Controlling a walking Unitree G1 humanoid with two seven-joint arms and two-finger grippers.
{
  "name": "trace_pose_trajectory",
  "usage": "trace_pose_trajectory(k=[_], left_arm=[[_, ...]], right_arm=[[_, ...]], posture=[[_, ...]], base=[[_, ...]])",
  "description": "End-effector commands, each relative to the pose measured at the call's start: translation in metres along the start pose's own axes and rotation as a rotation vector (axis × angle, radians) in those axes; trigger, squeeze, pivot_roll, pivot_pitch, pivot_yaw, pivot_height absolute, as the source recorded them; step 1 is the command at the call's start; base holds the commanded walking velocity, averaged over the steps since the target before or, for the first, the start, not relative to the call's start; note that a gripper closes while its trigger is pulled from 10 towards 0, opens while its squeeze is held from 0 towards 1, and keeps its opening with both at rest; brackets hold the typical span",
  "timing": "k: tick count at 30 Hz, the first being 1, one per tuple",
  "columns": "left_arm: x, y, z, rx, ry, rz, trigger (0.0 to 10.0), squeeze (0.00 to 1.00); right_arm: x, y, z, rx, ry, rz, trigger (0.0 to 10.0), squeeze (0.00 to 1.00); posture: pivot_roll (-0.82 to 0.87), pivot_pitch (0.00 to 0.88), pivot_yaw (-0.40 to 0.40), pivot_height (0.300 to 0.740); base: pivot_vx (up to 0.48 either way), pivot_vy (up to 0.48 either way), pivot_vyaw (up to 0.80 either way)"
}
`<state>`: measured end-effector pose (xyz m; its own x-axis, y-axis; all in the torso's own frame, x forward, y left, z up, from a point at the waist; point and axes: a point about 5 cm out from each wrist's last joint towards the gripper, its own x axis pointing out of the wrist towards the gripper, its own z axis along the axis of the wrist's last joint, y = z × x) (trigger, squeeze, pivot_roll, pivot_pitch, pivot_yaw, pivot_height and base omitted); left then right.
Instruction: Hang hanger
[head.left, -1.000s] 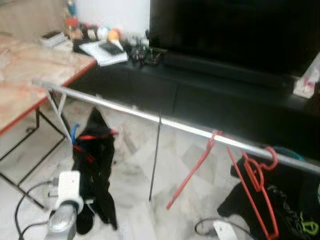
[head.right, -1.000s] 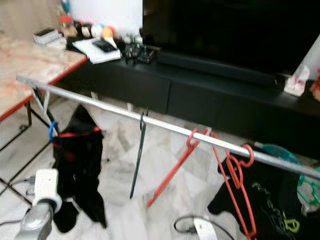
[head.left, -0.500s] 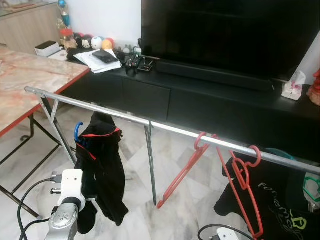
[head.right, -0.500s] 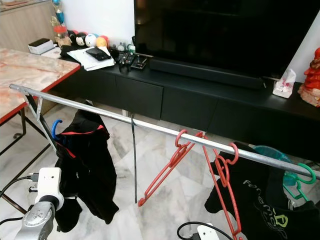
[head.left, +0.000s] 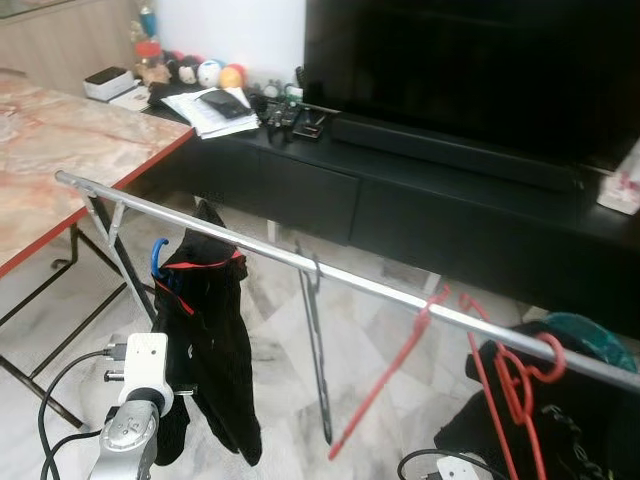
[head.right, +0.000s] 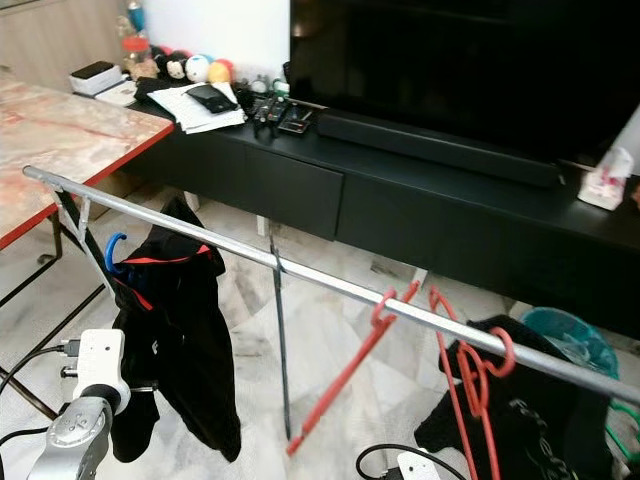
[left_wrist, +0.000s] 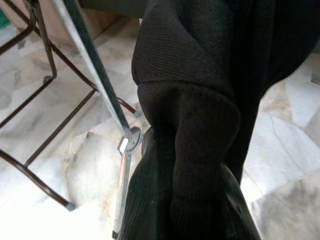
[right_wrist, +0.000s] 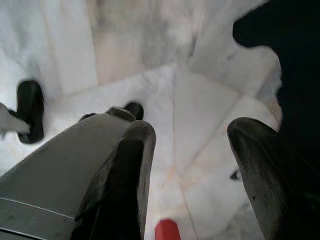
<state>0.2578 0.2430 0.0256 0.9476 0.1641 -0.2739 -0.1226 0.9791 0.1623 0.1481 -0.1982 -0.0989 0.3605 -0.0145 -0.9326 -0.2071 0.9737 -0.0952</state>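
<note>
Red plastic hanger hooked over the silver metal rail, tilted down toward the marble floor.
Beside it hangs a second red hanger; behind the rail are a black garment and a dark printed shirt. Right gripper hangs low over the floor, fingers spread and empty; whether the left gripper, pressed against the black garment, is open or closed I cannot tell.

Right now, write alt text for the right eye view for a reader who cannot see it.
A silver clothes rail slants across a marble floor, carrying empty red hangers; a robot arm holds up a black jacket on a blue hanger, and a dark shirt is behind the rail. Behind stands a black TV console under a large screen.
</note>
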Motion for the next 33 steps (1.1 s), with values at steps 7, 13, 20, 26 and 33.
trace_pose_trajectory(k=[7, 13, 20, 26, 33], left_arm=[[0.001, -0.006, 0.012, -0.012, -0.069, -0.014, 10.0, 0.00], [-0.001, -0.008, 0.009, -0.011, -0.057, -0.037, 10.0, 0.00], [0.000, -0.012, 0.009, 0.012, -0.036, -0.090, 10.0, 0.00], [0.007, -0.013, 0.014, 0.052, -0.030, -0.135, 10.0, 0.00], [0.023, -0.014, 0.027, 0.095, -0.032, -0.153, 10.0, 0.00]], right_arm=[[-0.001, -0.005, -0.003, -0.005, 0.011, -0.010, 10.0, 0.00], [-0.001, -0.005, -0.003, -0.015, 0.013, -0.007, 10.0, 0.00], [-0.001, -0.006, -0.002, -0.032, 0.013, -0.009, 10.0, 0.00], [-0.001, -0.006, -0.001, -0.036, 0.009, -0.010, 10.0, 0.00], [-0.001, -0.006, 0.001, -0.044, 0.006, -0.009, 10.0, 0.00]], posture=[[-0.02, 0.028, -0.040, 0.740], [-0.02, 0.034, -0.040, 0.740], [-0.03, 0.043, -0.042, 0.740], [-0.02, 0.049, -0.042, 0.740], [-0.03, 0.057, -0.039, 0.740]], base=[[0.211, 0.000, 0.00], [0.000, 0.000, 0.00], [0.000, 0.000, 0.00], [0.000, 0.000, 0.00], [0.000, 0.000, 0.00]])
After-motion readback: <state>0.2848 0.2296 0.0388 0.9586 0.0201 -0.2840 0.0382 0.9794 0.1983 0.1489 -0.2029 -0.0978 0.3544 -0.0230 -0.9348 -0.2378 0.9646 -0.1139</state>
